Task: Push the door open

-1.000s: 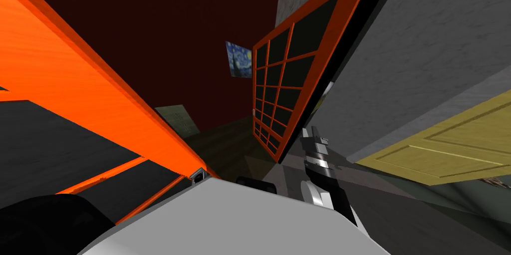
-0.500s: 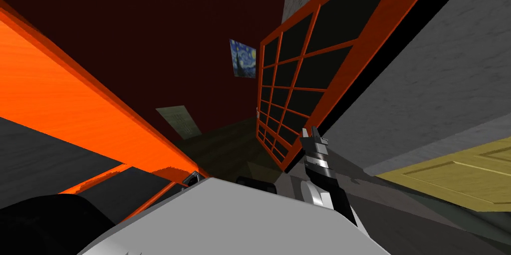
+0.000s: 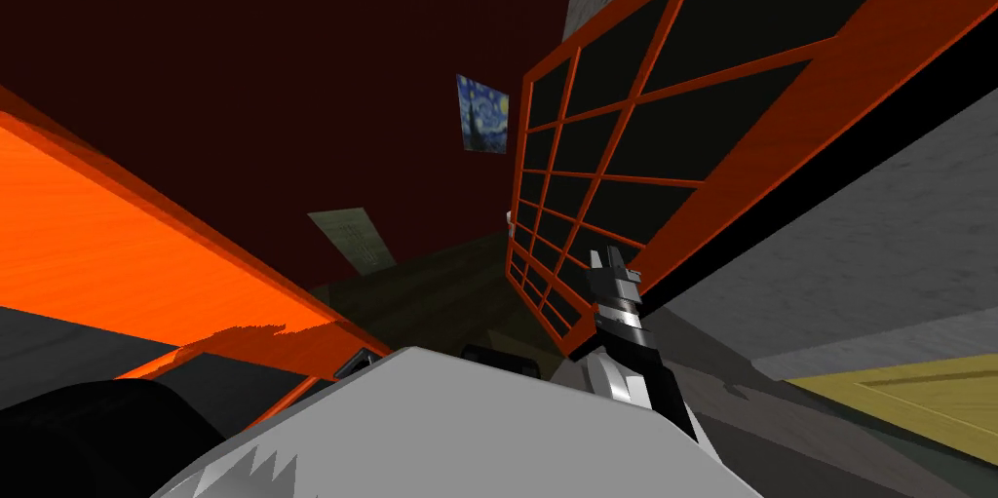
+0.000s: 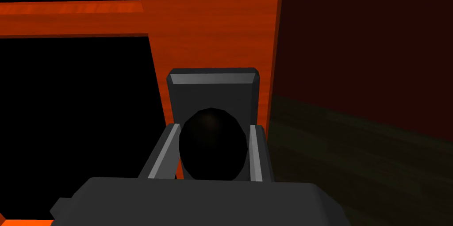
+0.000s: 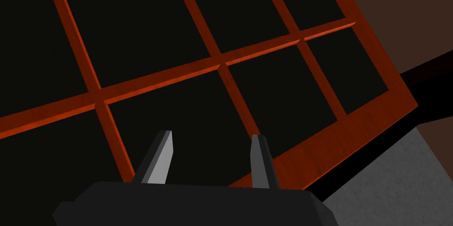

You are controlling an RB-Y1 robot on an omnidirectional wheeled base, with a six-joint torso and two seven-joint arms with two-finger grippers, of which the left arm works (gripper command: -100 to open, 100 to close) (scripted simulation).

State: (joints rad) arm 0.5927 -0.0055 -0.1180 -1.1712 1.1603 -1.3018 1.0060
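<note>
left door (image 3: 107, 229), right door (image 3: 828, 107): 2, orange, gridded | left claw (image 4: 214, 127) clamped on round dark knob (image 4: 212, 148) | right claw (image 5: 212, 135) apart

Head down; right wrist close, sharing door (image 3: 780, 156).

Knob (image 4: 212, 148) between fingers (image 4: 164, 157) of the left pincer (image 4: 214, 127), backplate (image 4: 212, 87) just behind; door lattice (image 5: 159, 79) close ahead of the right pincer (image 5: 212, 138), painting (image 3: 482, 114) far beyond.
</note>
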